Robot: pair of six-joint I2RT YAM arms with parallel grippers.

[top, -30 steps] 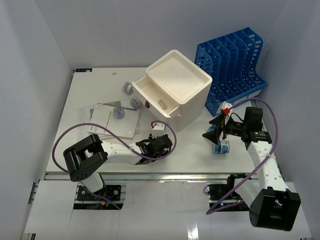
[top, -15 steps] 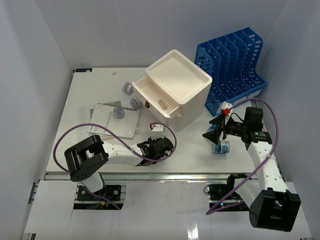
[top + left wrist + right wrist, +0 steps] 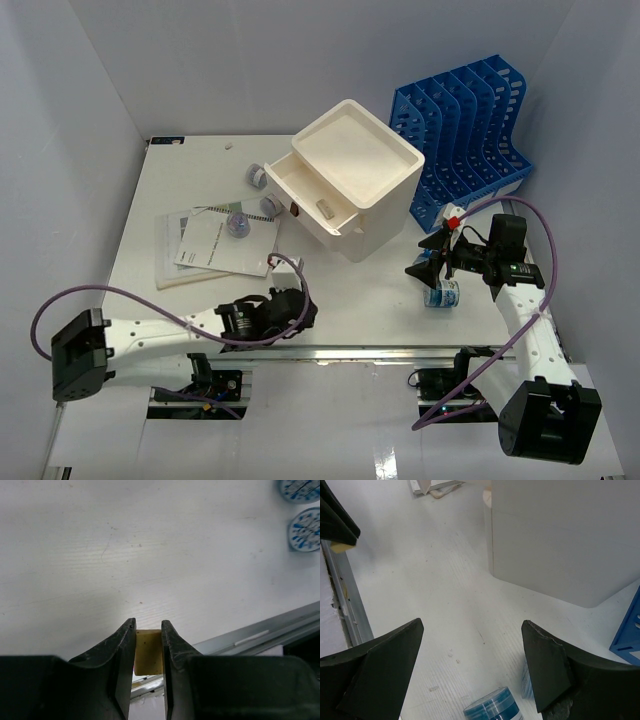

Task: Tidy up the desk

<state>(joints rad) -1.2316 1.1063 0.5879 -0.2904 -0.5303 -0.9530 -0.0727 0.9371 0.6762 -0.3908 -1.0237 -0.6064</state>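
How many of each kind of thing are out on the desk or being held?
Blue-and-white rolls: 5
White drawer box: 1
Blue file rack: 1
Pile of booklets: 1
Yellowish block, pinched in the left tool: 1
Total: 9

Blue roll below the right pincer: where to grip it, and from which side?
Across its curved outer wall, from straight above. The blue roll is a short cylinder on the desk, below the open right pincer; the drawer box stands apart, so the descent looks clear.
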